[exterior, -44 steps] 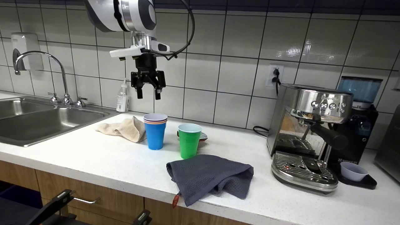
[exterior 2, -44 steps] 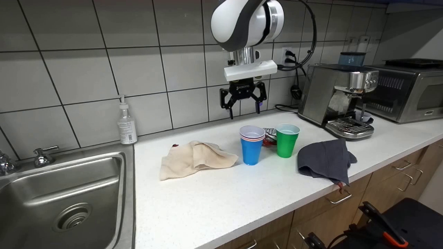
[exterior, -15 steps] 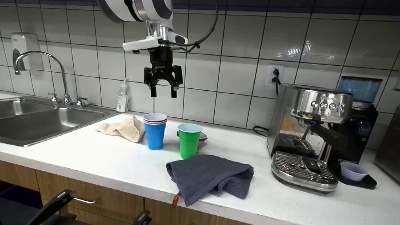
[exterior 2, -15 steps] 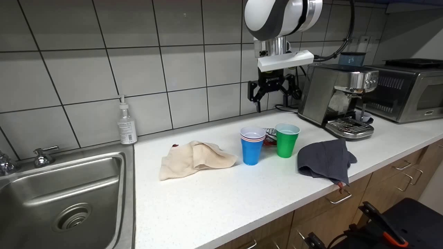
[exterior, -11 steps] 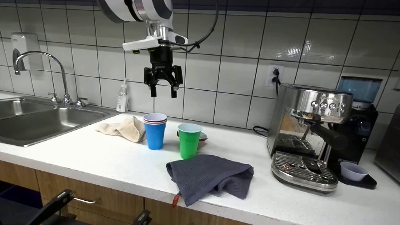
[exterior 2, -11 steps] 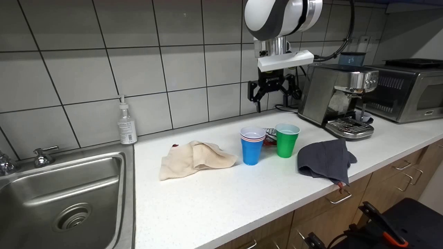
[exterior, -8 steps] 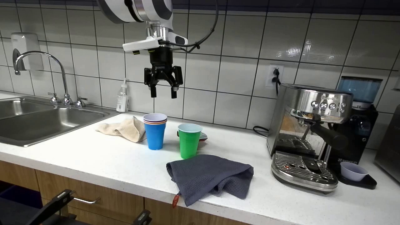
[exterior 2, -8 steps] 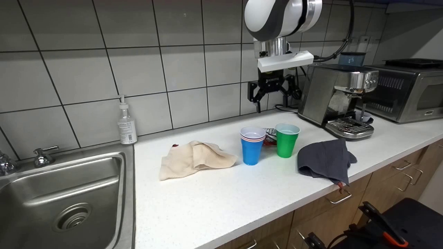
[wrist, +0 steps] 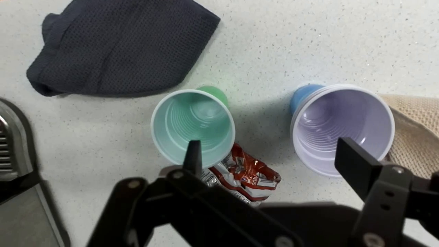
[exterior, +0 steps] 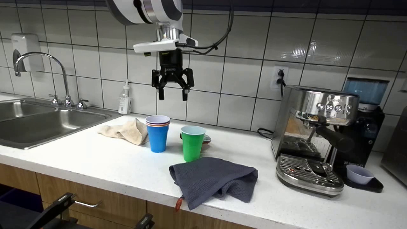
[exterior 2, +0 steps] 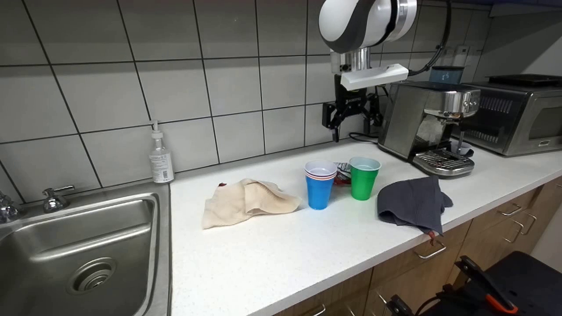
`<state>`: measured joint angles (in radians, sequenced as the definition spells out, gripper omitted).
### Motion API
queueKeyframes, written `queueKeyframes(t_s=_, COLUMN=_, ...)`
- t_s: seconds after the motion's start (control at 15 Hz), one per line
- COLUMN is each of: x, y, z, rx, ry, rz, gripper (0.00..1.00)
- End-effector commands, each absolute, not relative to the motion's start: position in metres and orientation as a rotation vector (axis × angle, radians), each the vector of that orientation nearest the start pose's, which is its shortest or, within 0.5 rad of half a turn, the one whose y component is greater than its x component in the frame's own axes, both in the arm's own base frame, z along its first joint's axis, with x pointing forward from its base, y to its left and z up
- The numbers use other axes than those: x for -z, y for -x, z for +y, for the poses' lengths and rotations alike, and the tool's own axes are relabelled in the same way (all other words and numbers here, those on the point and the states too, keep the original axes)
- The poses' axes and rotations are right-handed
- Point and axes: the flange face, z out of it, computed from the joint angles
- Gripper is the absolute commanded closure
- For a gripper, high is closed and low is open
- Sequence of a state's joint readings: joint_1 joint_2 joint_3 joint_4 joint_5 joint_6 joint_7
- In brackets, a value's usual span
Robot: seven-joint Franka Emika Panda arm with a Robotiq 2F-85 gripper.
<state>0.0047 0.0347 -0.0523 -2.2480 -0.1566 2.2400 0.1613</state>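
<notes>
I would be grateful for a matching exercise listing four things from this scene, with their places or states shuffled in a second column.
Things:
1. Hand
2. Green cup
3. Blue cup
4. Dark towel

Places or states:
A. Holds nested cups
B. Open in mid-air, holding nothing
C. Reaches over the front edge of the counter
D. Between the towel and a red wrapper

Pairs: 1-B; 2-D; 3-A; 4-C

On the flat white worktop [exterior: 120, 165] in an exterior view, right of a tapered blue plastic cup stack [exterior: 157, 138] stood a tapered green plastic cup [exterior: 193, 145], a crumpled red foil wrapper [exterior: 206, 139] behind it, a bunched grey cloth [exterior: 216, 179] before it, a rumpled beige cloth [exterior: 130, 132] farther left and a boxy steel espresso machine [exterior: 300, 141] farther right.
</notes>
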Motion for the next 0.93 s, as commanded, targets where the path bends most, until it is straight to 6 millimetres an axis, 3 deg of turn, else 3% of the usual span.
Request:
queueKeyframes(t_s=0.0, x=-0.346, y=-0.517, z=-0.047, rx=-0.026, ry=3.255, rz=0.027, gripper=0.0)
queueKeyframes(t_s=0.87, x=-0.32, y=-0.501, z=-0.066, rx=0.061, ry=3.209, rz=-0.469, gripper=0.0)
